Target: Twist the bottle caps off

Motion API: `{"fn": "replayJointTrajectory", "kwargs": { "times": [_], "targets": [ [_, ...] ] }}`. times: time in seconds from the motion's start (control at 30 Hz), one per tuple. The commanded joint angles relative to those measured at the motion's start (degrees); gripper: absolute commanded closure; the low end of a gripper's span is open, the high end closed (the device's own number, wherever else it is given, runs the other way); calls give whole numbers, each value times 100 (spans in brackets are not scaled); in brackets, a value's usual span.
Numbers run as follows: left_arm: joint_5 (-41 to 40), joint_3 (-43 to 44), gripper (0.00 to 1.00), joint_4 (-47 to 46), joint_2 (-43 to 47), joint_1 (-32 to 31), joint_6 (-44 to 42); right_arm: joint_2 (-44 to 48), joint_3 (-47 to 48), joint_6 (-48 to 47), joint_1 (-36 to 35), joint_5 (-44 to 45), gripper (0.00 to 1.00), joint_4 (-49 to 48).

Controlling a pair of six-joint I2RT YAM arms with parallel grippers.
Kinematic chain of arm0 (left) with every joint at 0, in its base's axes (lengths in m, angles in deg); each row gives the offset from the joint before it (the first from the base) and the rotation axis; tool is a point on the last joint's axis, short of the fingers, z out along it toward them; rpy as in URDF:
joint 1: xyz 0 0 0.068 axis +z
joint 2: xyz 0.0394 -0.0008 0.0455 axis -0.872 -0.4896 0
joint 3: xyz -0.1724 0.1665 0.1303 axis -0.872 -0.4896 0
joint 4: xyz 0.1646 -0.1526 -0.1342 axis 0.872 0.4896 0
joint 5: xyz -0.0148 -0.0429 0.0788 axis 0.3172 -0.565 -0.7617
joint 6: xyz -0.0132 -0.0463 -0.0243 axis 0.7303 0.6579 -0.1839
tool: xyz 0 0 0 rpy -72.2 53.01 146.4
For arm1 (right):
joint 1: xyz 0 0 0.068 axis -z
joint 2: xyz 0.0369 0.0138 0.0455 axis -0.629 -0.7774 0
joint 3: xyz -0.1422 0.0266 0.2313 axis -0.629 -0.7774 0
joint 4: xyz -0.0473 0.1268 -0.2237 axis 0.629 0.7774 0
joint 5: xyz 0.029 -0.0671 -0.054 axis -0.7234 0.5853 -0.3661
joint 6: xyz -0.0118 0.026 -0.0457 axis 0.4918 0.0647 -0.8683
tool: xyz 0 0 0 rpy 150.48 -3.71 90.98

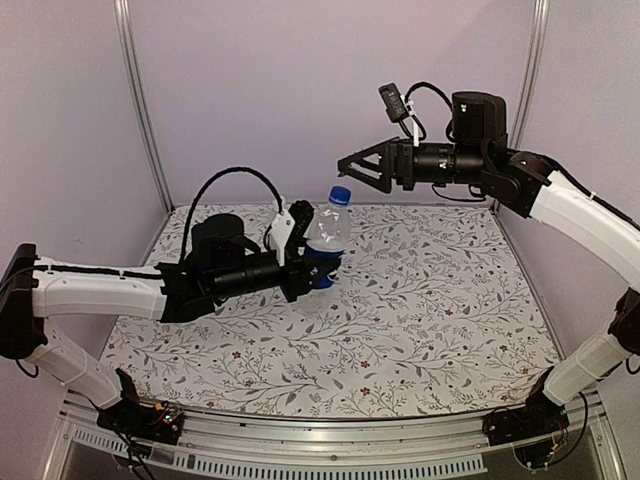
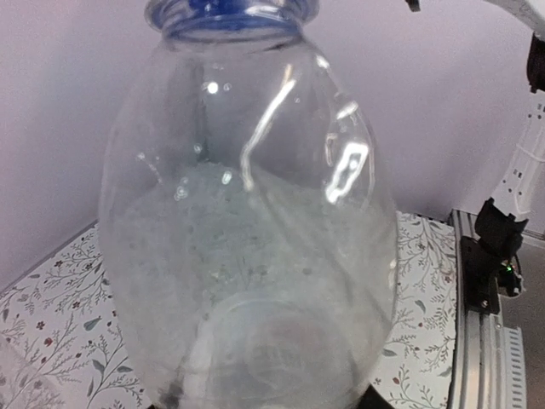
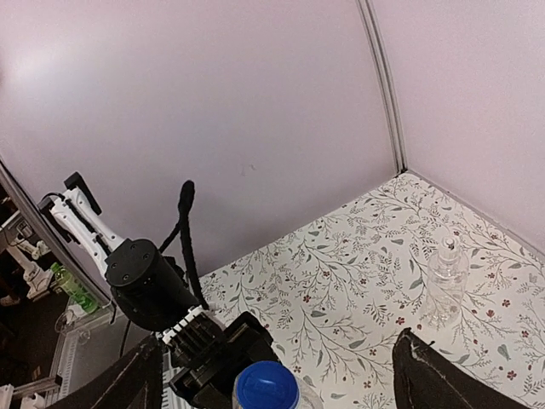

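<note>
Bottle (image 2: 247, 230) sits clamped upright in left gripper (image 1: 310, 252). Open right gripper (image 1: 358, 172) should centre over blue cap (image 1: 340, 196) before closing.

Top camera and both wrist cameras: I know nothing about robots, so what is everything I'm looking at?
Pepsi bottle: one, clear with a blue label, gripped by the left pincer.
Blue cap: one, on that bottle.
Plain bottle: one, clear, standing on the cloth near a wall; shows in the right wrist view.
Tablecloth: one, white, floral print.
Walls: lilac, around the table.
Left arm: white and black.
Right arm: white and black.
Left pincer: black, shut on the Pepsi bottle.
Right pincer: black, open, beside the cap, not touching it.
</note>
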Motion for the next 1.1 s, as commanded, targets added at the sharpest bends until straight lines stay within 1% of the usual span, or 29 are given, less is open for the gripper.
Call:
{"fn": "replayJointTrajectory", "kwargs": {
  "times": [0.0,0.17,0.27,0.33,0.47,0.73,0.8,1.07],
  "targets": [
    [-511,214,63,189,-109,-63,29,5,-175,812,-42,867,9,-331],
    [-672,248,62,265,-127,-99,18,-160,-67,905,-294,1308,9,-231],
    [-666,266,62,293,-143,-97,27,-282,-4,950,-395,1386,9,-207],
    [-834,284,62,308,-153,-100,32,-383,38,960,-456,1438,10,-169],
    [-882,281,62,330,-154,-99,25,-491,33,958,-519,1407,17,-177],
    [-952,284,62,345,-151,-101,31,-572,22,929,-581,1326,38,-174],
    [-991,288,62,355,-154,-108,32,-573,13,938,-581,1286,42,-178],
    [-1091,286,62,382,-162,-110,39,-535,-94,944,-608,1252,46,-209]
  ]
}}
